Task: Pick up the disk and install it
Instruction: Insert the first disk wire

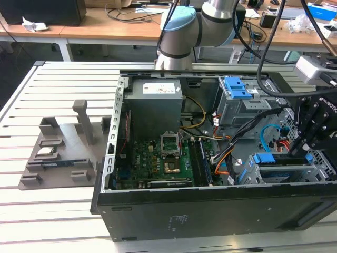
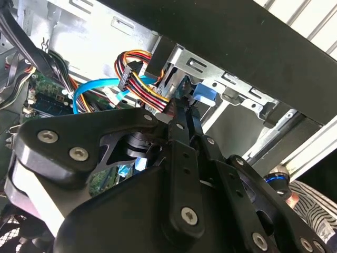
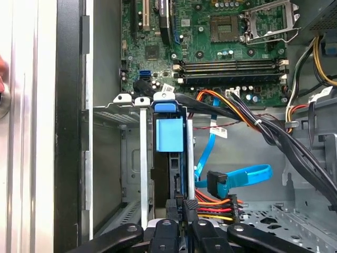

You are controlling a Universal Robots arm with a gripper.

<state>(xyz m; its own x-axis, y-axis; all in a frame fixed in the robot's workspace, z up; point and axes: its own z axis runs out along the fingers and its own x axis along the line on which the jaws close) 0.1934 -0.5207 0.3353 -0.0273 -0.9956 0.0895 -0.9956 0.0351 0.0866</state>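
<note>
- Exterior view: the tool (image 1: 304, 149) reaches down into the open computer case (image 1: 210, 216) at the metal drive cage (image 1: 274, 171) on that view's right; the case sits on a slatted worktop (image 1: 52, 211).
- First wrist view: the disk (image 3: 176, 158) stands on edge in the cage slot, blue frame up.
- The tool's fingers (image 3: 181, 208) are pinched on the disk's near edge.
- Motherboard (image 3: 210, 42) and bundled cables (image 3: 242, 113) lie just beside the cage.
</note>
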